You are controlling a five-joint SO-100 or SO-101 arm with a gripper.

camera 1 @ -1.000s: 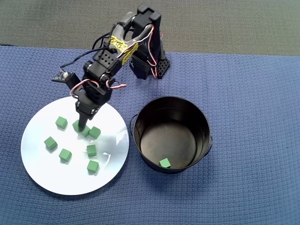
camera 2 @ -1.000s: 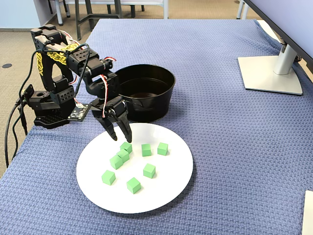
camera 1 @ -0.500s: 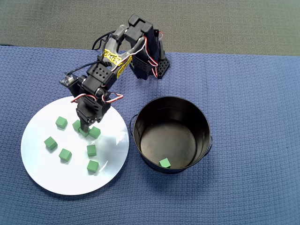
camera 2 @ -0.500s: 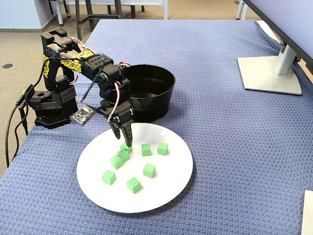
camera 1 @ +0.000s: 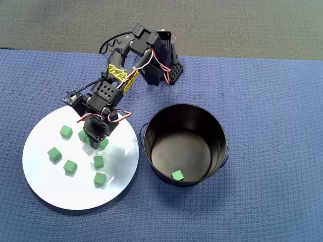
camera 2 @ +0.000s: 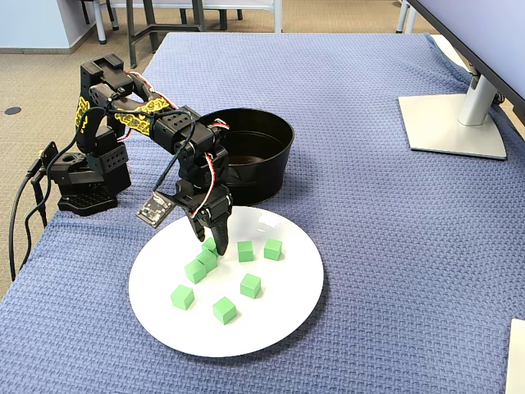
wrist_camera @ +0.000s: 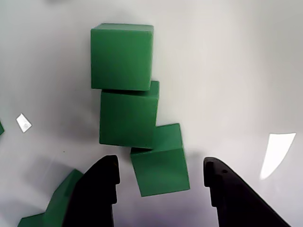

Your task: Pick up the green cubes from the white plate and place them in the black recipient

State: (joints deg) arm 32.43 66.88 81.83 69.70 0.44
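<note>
Several green cubes (camera 1: 70, 166) lie on the white plate (camera 1: 60, 191), and one more cube (camera 1: 177, 175) sits inside the black recipient (camera 1: 212, 126) to the plate's right. My gripper (wrist_camera: 161, 175) is down at the plate, open. Its two black fingers (wrist_camera: 97, 189) straddle one cube (wrist_camera: 160, 163) of a touching row of three, with a gap on each side. In the fixed view the gripper (camera 2: 211, 235) points down into the cluster at the plate's back left (camera 2: 207, 258), hiding part of it. Another cube (wrist_camera: 52, 208) shows partly behind the left finger.
The arm's base (camera 2: 82, 176) stands at the table's left edge in the fixed view, behind the plate. A monitor stand (camera 2: 455, 123) sits at the far right. A blue woven cloth (camera 1: 272, 101) covers the table.
The arm has lowered and reached forward, bringing the open gripper down onto the plate around one cube of the cluster. No cube has moved.
</note>
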